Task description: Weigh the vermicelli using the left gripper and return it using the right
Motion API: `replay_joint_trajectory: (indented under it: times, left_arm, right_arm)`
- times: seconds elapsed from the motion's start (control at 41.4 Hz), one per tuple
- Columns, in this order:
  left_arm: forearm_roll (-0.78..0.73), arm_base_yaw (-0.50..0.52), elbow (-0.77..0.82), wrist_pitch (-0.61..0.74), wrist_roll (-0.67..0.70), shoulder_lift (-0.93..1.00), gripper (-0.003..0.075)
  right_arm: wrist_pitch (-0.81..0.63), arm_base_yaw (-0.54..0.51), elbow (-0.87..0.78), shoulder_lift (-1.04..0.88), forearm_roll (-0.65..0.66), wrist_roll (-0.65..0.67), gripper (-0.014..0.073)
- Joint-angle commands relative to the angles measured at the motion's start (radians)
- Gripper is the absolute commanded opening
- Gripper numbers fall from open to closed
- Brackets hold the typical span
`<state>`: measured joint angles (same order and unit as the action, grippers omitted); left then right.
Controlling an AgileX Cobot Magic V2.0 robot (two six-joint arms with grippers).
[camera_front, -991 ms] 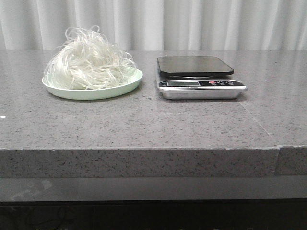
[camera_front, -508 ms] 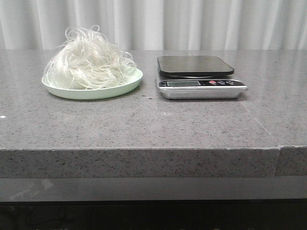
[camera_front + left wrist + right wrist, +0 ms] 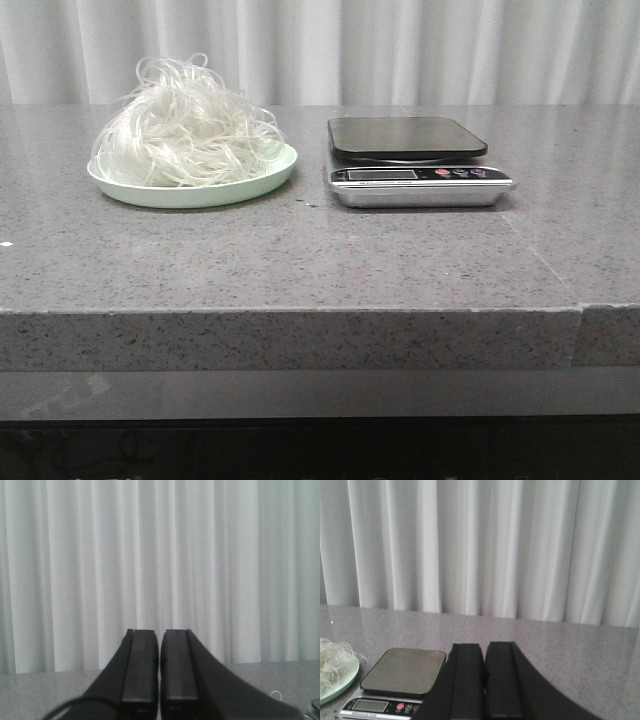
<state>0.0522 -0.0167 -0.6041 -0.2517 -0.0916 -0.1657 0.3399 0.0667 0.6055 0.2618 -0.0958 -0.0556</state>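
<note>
The vermicelli (image 3: pixel 185 125), a fluffy tangle of thin white strands, is heaped on a pale green plate (image 3: pixel 262 181) at the back left of the grey counter. Its edge also shows in the right wrist view (image 3: pixel 332 662). A kitchen scale (image 3: pixel 408 140) with a dark platform stands to the plate's right; it also shows in the right wrist view (image 3: pixel 404 670). Neither arm shows in the front view. My left gripper (image 3: pixel 159 631) is shut and empty, facing the curtain. My right gripper (image 3: pixel 484 645) is shut and empty, beside the scale.
The grey stone counter (image 3: pixel 300 260) has a front edge near me and a seam at the right (image 3: pixel 582 310). A white curtain (image 3: pixel 400 50) hangs behind the counter.
</note>
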Motion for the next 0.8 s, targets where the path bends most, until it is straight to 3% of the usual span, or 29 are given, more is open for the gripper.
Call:
replay_joint_trajectory:
  times: [0.0,0.121,0.242,0.774]
  left_arm:
    - [0.01,0.001,-0.123,-0.041,0.001,-0.091,0.0145]
    - [0.01,0.001,-0.219,-0.189,0.001,-0.192,0.0145]
    - [0.01,0.001,-0.227,-0.229,0.001,-0.258,0.0145]
    - [0.01,0.001,-0.1,-0.189,0.001,-0.449,0.0146]
  right_arm:
    - [0.018,-0.005,0.095,0.094,-0.001,-0.007,0.0142]
    - [0.082,-0.005,0.144,0.188,-0.001,-0.007,0.0142]
    - [0.094,-0.005,0.142,0.267,-0.001,-0.007,0.0142]
    - [0.161,-0.005,0.142,0.58,-0.001,-0.007,0.0142]
